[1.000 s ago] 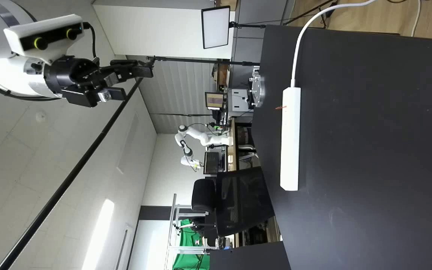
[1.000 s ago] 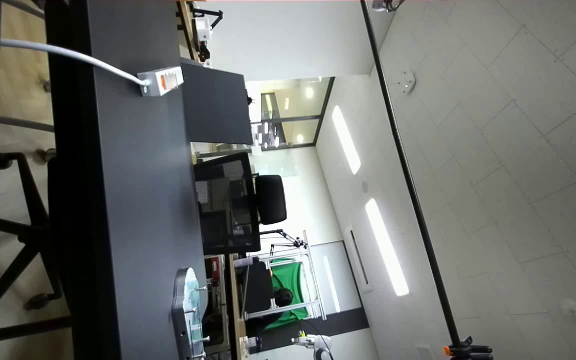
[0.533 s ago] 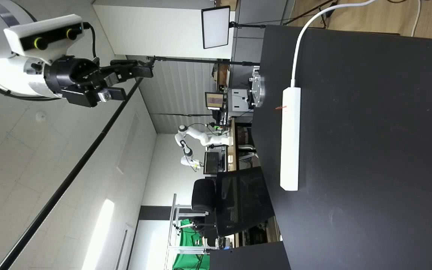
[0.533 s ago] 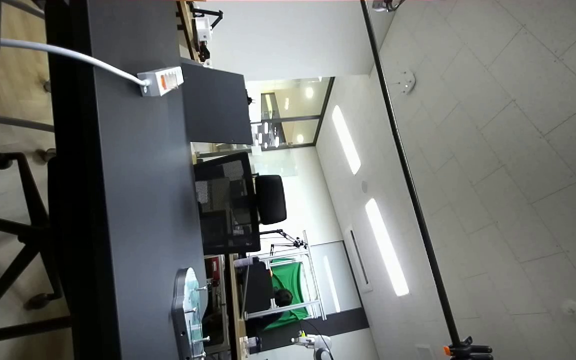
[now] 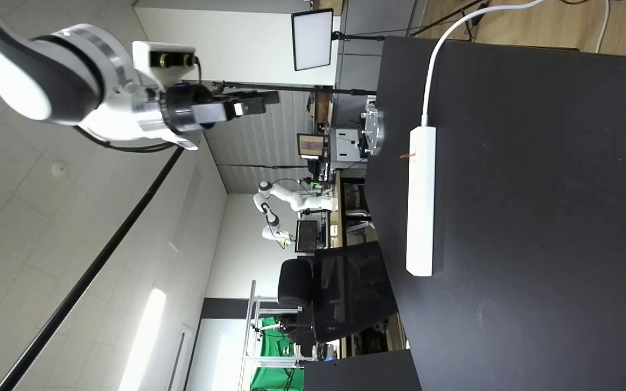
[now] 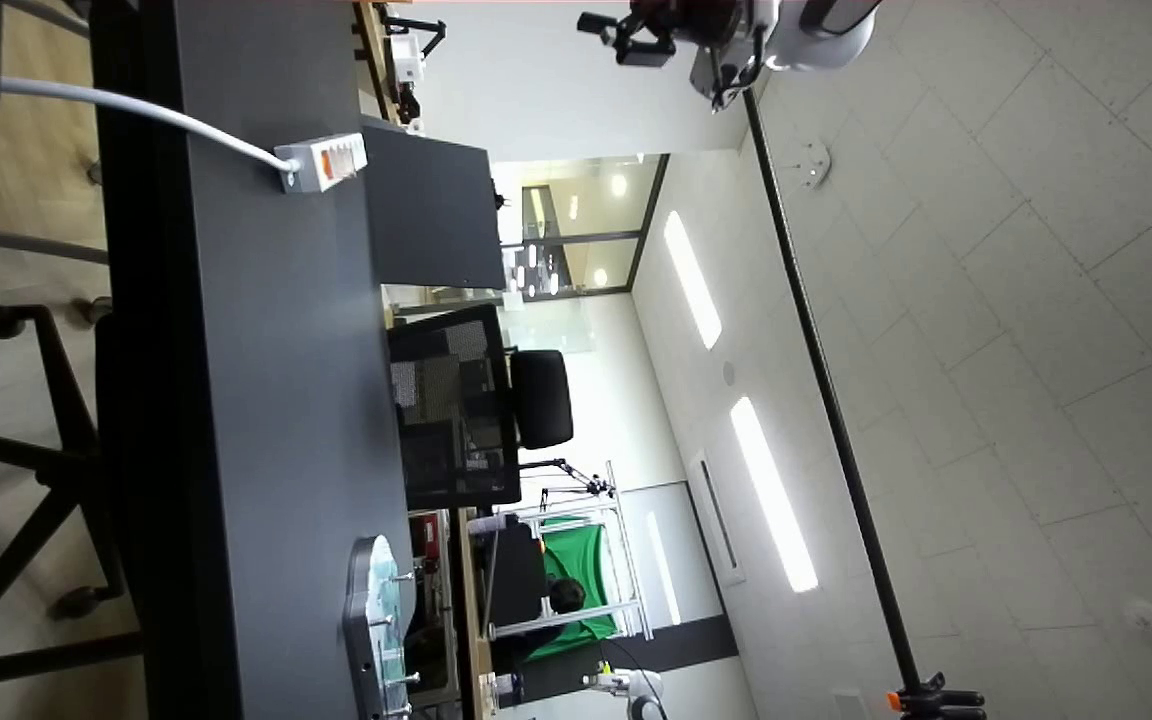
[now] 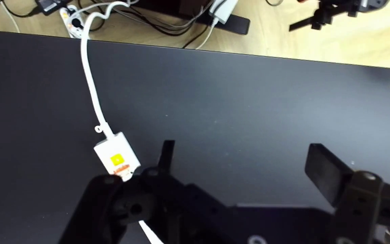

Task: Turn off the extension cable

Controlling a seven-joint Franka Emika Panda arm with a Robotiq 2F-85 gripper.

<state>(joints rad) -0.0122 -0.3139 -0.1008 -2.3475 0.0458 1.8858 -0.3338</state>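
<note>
Lowered toward the black tabletop [image 7: 222, 101] since the earlier frames, a gripper [image 7: 242, 152] hangs well above it, jaws spread wide and released, on a white robot arm [image 5: 76, 81] cut off by the frame in both exterior views. Past the jaws, the extension cable [image 5: 421, 201] lies on the tabletop, well apart from the gripper; its white cord [image 7: 90, 81] crosses a long edge, beyond which cables [image 7: 168, 33] and a second power strip [image 7: 69, 20] are seen over the wood floor [image 7: 266, 37]. In the wrist view the gripper hides a middle stretch of the extension cable, leaving the corded end and a white sliver in sight. That end bears a yellow square label [image 7: 117, 159] beside an orange-red part [image 7: 122, 169]; print there is too small to read, as are the pale marks on a black box [image 7: 51, 5] past the same edge. One rounded corner of the tabletop shows at right in the wrist view. At another edge sits a clear-topped plate [image 6: 386, 600] with metal pegs, partly out of frame in an exterior view. Around the tabletop, both exterior views, turned sideways, take in a mesh office chair [image 5: 345, 298], green cloth [image 5: 275, 347] and ceiling lights [image 6: 774, 495]; a second robot arm [image 5: 302, 202] stands on a far desk [image 5: 336, 214].
</note>
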